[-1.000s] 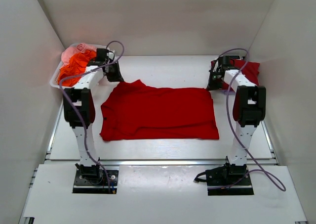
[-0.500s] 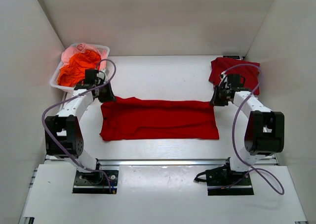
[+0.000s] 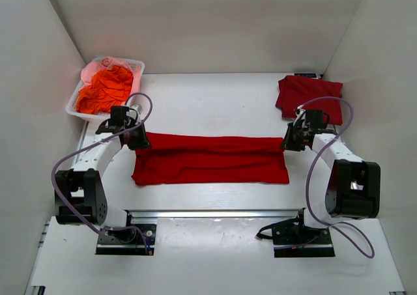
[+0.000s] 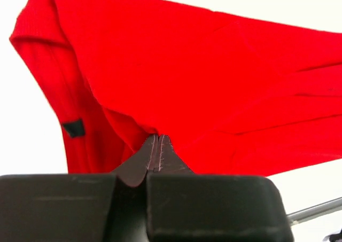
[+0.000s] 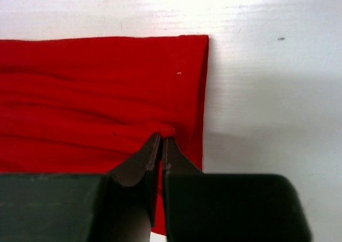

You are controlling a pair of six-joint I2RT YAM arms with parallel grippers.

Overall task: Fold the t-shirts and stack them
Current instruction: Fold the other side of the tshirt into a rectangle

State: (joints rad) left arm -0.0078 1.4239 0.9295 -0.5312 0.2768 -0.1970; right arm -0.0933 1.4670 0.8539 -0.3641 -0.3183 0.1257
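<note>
A deep-red t-shirt (image 3: 212, 158) lies across the middle of the table, its far edge lifted and drawn toward the near edge in a lengthwise fold. My left gripper (image 3: 139, 139) is shut on the shirt's far left edge; the wrist view shows the cloth (image 4: 203, 76) pinched at the fingertips (image 4: 155, 146). My right gripper (image 3: 288, 142) is shut on the far right edge; its wrist view shows the cloth (image 5: 107, 92) bunched at the fingertips (image 5: 162, 143). A second red t-shirt (image 3: 308, 94) lies folded at the back right.
A white lattice basket (image 3: 133, 66) at the back left holds orange and pink clothes (image 3: 104, 90). White walls close in the table on three sides. A metal rail (image 3: 215, 213) runs along the near edge.
Both grippers have pulled the shirt's far edge toward the near side, from the back of the table to its middle. The visible shirt has narrowed to a band.
</note>
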